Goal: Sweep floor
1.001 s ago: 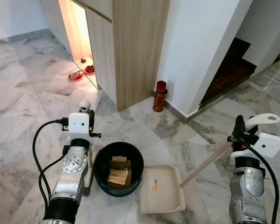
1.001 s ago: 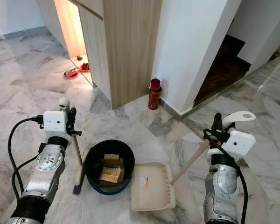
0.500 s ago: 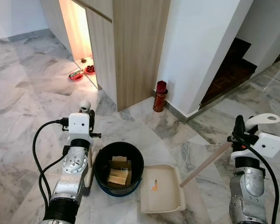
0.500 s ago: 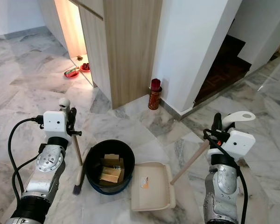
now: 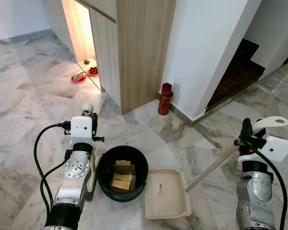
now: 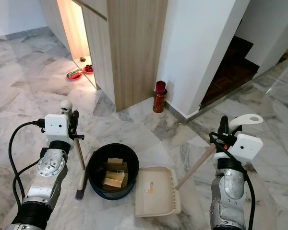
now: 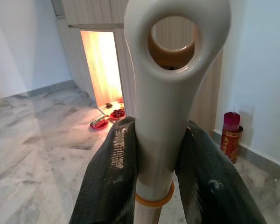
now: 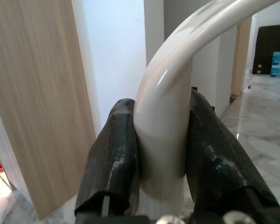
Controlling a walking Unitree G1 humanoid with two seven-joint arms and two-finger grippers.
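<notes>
The marble floor [image 5: 33,96] is spreading grey and white across the whole room, running far back to a tall wooden cabinet [image 5: 134,52] and a white wall [image 5: 206,48] to its right. A warm light is glowing from the open niche [image 5: 79,33] on the cabinet's left, where small red dishes [image 5: 84,74] are sitting on the floor. A red incense holder [image 5: 164,99] is standing on the floor just beside the corner where the cabinet is meeting the wall, and dark steps [image 5: 237,72] are showing further right.

Near the robot, a black bucket [image 5: 122,173] is sitting on the floor between the two arms, with tan blocks [image 5: 121,175] lying inside it. A cream dustpan [image 5: 166,194] is lying flat just to the right of the bucket, touching or nearly touching it, its long wooden handle [image 5: 212,168] slanting up to the right.

The left pincer [image 7: 154,161] is squeezing tight around the pale top of the broom [image 5: 92,165], which is standing upright just left of the bucket with its dark bristles down on the floor. The right pincer [image 8: 161,154] is clamping firmly on the white curved grip at the top of the dustpan handle, well to the right of the pan itself.
</notes>
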